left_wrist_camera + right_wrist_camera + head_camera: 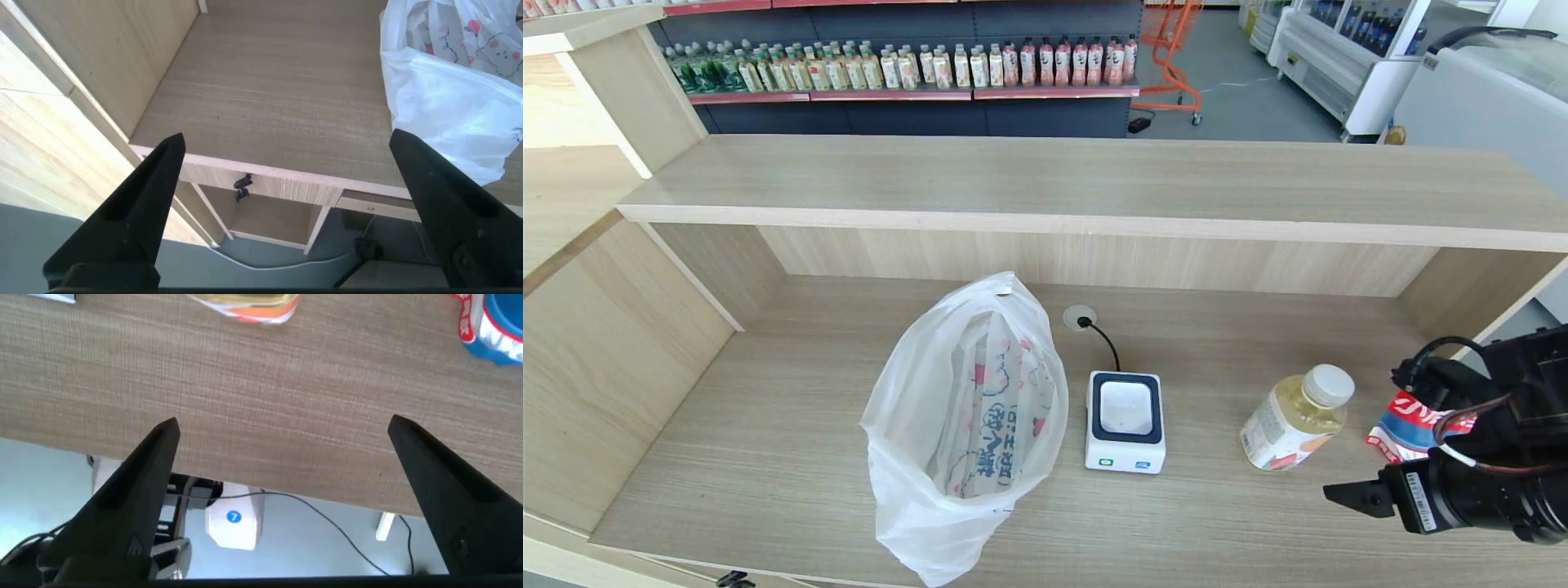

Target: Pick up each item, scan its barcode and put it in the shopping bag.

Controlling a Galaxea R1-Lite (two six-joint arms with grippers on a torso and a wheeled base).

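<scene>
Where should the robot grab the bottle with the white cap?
Around the middle of the bottle, on its label, below the narrower white cap. It seems to stand upright and its body is round, so a sideways pinch fits. Come from the counter's near edge, where the open right end effector is; the red packet crowds its right side.

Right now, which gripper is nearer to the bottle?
Right. The right gripper is right of the bottle, at the counter's front edge; the left gripper is off that edge, beyond the shopping bag.
</scene>
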